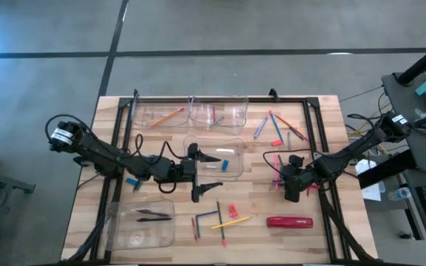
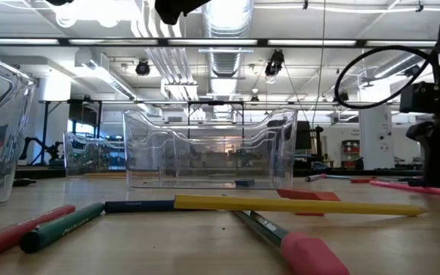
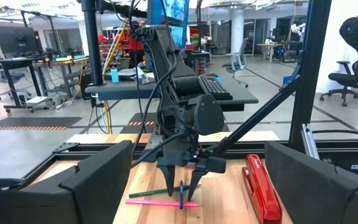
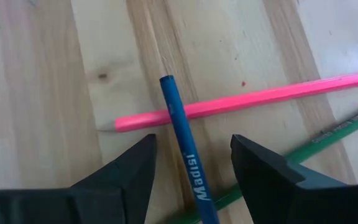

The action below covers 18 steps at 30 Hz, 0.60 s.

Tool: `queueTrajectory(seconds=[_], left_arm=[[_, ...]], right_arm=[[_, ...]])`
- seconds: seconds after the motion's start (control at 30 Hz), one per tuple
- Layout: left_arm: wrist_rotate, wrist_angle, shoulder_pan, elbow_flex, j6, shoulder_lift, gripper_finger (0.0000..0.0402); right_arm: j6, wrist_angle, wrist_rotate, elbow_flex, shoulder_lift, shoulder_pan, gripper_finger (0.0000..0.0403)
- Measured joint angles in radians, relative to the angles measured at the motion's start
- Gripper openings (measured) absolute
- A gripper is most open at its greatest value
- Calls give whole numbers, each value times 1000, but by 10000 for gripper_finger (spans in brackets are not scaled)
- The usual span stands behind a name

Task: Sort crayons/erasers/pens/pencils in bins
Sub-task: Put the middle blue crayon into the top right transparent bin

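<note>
Right pincer (image 4: 193, 163) low over the desk (image 4: 55, 74), fingers spread, not yet pinching. A blue pencil (image 4: 185, 152) lies between its two fingers, lettered "Madisi", crossing over a pink pencil (image 4: 241, 102) that lies just ahead of the fingertips. A green pencil (image 4: 328, 140) runs slantwise beside the one finger, passing under the blue one. In the left wrist view the right pincer (image 3: 180, 186) stands point-down over these same sticks, with a red oblong object (image 3: 261, 190) on the desk off to its side.

Left pincer (image 1: 207, 176) waits above the middle of the desk, fingers spread wide, nothing between them, hovering at the edge of a clear bin (image 1: 231, 142) holding a small blue piece. Two more bins (image 1: 191, 111) stand beyond it at the desk's far edge; a fourth bin (image 1: 117, 229) sits behind and to its side.
</note>
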<state>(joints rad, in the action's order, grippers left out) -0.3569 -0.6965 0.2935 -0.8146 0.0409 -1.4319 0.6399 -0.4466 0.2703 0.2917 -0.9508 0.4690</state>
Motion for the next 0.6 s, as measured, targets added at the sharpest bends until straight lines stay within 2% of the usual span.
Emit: queueTrajectory(seconds=[0.3,0.6], left_arm=[[0,1,0,2,-1,0,348],[0,1,0,2,-4,0,348]], right_arm=[[-5,15,-8,-10,0,0,135],[-63,-70,22,77,-2,0,22]])
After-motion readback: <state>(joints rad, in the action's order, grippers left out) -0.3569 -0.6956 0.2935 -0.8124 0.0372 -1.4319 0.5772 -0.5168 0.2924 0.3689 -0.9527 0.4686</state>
